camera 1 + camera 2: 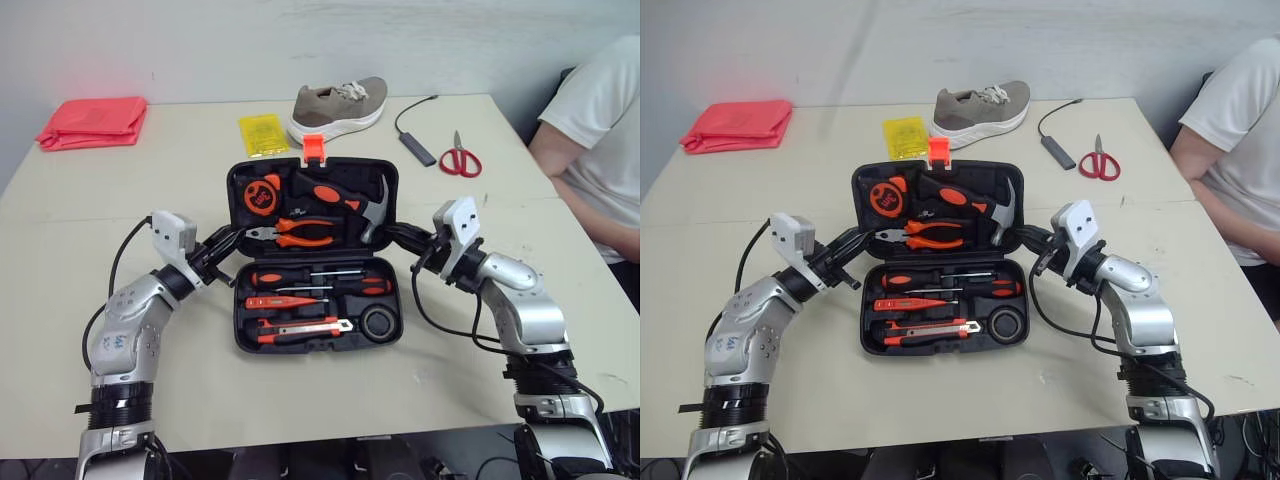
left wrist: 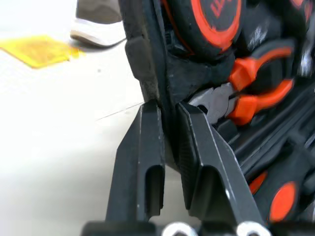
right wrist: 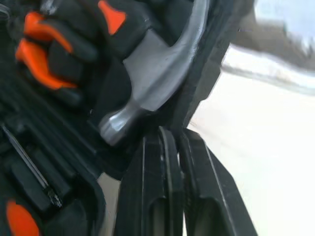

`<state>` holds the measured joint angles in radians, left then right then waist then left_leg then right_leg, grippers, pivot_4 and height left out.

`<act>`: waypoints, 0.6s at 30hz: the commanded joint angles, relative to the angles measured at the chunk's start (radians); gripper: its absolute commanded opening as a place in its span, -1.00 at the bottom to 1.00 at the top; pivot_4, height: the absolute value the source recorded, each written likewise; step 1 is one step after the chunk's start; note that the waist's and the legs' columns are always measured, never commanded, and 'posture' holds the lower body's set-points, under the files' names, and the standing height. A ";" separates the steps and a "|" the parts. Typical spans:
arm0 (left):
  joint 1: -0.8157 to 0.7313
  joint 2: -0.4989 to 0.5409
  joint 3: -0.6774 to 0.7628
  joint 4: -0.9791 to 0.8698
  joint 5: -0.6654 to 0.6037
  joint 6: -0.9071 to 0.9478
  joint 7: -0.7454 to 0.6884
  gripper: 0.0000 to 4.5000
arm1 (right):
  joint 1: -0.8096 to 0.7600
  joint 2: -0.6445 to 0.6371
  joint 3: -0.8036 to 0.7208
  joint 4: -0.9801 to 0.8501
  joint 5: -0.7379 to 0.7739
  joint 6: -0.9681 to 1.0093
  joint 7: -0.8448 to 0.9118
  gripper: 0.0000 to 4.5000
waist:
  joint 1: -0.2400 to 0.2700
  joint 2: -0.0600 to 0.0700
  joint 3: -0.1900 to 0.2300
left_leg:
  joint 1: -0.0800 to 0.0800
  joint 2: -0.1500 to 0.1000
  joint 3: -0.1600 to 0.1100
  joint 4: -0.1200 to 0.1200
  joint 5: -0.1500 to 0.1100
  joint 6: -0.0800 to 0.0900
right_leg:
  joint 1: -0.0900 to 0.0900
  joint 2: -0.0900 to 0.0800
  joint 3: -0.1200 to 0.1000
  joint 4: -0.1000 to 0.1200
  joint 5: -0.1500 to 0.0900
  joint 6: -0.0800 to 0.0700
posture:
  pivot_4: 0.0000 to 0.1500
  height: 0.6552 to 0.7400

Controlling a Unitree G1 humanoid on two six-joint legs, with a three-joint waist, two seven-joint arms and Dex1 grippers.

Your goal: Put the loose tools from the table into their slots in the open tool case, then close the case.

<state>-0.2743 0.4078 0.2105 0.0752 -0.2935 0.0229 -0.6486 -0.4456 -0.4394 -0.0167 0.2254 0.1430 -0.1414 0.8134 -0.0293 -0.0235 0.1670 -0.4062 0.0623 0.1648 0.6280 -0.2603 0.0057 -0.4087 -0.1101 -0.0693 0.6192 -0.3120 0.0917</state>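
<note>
The tool case [image 1: 237, 310] lies open at the middle of a pale table [image 1: 300, 400], its base flat and its lid [image 1: 350, 164] raised on the far side, with an orange latch [image 1: 313, 148] at the lid's top edge. The lid holds a tape measure [image 1: 262, 193], a hammer [image 1: 340, 197] and pliers [image 1: 295, 235]. The base holds screwdrivers [image 1: 310, 280], an orange tester pen [image 1: 285, 302], a utility knife [image 1: 300, 328] and a black tape roll [image 1: 378, 322], each seated in its own recess.

Behind the case, just beyond the latch, lie a yellow packet [image 1: 263, 134] and a grey shoe [image 1: 338, 108]. A black cable with an adaptor [image 1: 417, 148] and red-handled scissors [image 1: 460, 158] lie toward the far right. A folded red cloth [image 1: 93, 122] rests at the far left corner, well apart from the rest. The table stands against a plain light wall [image 1: 300, 40]. A person in a white shirt [image 1: 600, 150] sits at the table's right side.

The left gripper [image 1: 232, 238] meets the lid's left edge near the hinge. In the left wrist view its two fingers [image 2: 142, 147] stand nearly together, one on each side of the lid's wall, clamping it just beside the pliers' nose. The right gripper [image 1: 395, 234] meets the lid's right edge. In the right wrist view its fingers [image 3: 197, 187] are drawn almost together, with the lid's rim pinched at their tips, just beside the hammer's head.
</note>
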 commanded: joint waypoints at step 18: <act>0.440 0.278 0.176 -0.042 -0.072 -0.250 -0.105 0.75 | 0.170 -0.297 0.081 0.273 -0.279 -0.770 -0.214 0.44 | -0.008 0.001 0.000 | 0.005 0.002 0.000 0.001 -0.004 0.003 | 0.003 -0.006 0.005 0.000 -0.001 -0.002 | 1.00 1.00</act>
<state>0.1592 0.6715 0.3412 0.0960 -0.2716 -0.2931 -0.7172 -0.2795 -0.7151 0.0756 0.5296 -0.1693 -0.9192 0.5713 -0.0372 -0.0228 0.1668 -0.4014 0.0643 0.1652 0.6287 -0.2649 0.0088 -0.4054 -0.1159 -0.0641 0.6195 -0.3130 0.0900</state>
